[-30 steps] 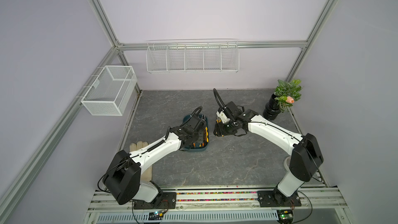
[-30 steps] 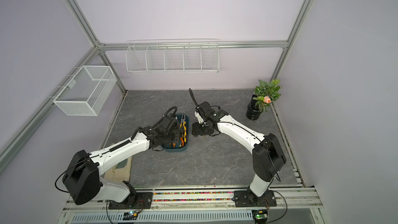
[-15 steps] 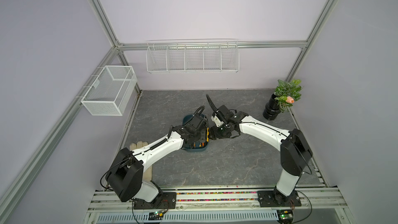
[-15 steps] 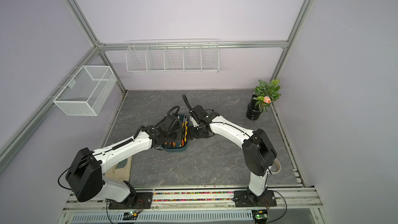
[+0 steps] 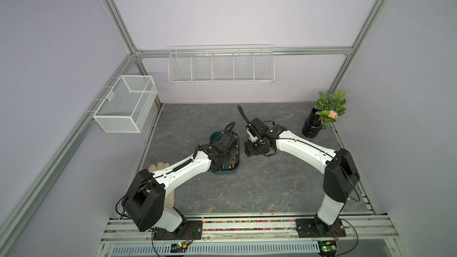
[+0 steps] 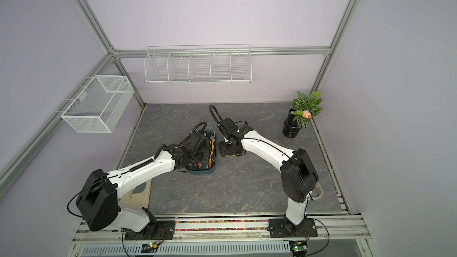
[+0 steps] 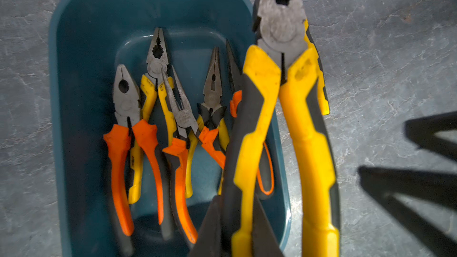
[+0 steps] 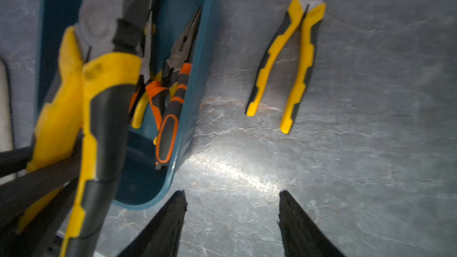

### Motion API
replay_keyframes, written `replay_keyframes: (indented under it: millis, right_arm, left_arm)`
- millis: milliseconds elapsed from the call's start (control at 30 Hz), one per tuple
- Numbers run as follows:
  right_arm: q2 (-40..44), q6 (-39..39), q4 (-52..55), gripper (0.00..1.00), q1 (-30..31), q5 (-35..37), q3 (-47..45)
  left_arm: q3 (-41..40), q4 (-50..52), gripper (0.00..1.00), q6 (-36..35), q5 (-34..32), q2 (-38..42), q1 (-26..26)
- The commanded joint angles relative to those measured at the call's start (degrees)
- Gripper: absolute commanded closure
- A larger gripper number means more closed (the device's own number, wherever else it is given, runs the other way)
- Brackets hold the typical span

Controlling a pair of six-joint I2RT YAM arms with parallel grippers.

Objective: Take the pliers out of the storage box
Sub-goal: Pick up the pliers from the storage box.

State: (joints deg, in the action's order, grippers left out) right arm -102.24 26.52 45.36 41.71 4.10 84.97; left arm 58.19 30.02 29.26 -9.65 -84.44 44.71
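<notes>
Both top views look steeply down from high over the front edge and cover the whole table (image 5: 247, 189). Each wrist camera looks down at close range. Both wrist views share the storage box (image 7: 81, 45) and the yellow pliers (image 7: 309, 144).

A robotics lab test cell: plain lilac walls (image 5: 235, 8) framed by aluminium profile (image 5: 309, 51), two white-and-black robot arms (image 5: 183, 169) bolted to a slotted rail (image 5: 247, 228) along the near edge of a grey stone-look tabletop (image 5: 259, 189), white wire baskets (image 5: 220, 66) hung on the frame, and a potted plant (image 5: 321, 114) in its far right corner.
</notes>
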Motion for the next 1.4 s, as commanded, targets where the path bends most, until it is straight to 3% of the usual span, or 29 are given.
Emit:
replay_keyframes:
  millis: [0,167,400,567,1033,1367]
  right_arm:
    - [1.74,-1.0,1.56,0.38,-2.43,0.6,2.29]
    - [-3.02,1.0,-0.73,0.39,-5.53,-8.87,7.23]
    - [-10.88,2.25,2.64,0.4,-6.07,-12.65,17.66]
    - [-14.95,4.57,5.32,0.44,-5.88,-13.54,21.9]
    - [-15.31,7.84,2.32,0.45,-5.24,-14.73,22.52]
    - [-20.59,9.08,8.16,0.45,-4.11,-13.2,28.58]
  left_arm:
    - [-0.32,-3.22,1.0,-0.69,-1.21,2.31,0.83]
    - [-1.56,-5.53,1.0,-1.15,-0.79,2.86,2.52]
    - [-1.68,-5.95,1.0,-0.78,-1.15,2.83,3.12]
    - [-1.31,-5.87,1.0,-0.93,-1.28,1.77,3.11]
    - [-0.99,-6.4,1.0,-1.55,-2.39,-0.24,3.6]
    - [-0.14,-6.28,1.0,-1.73,-3.63,-0.36,4.05]
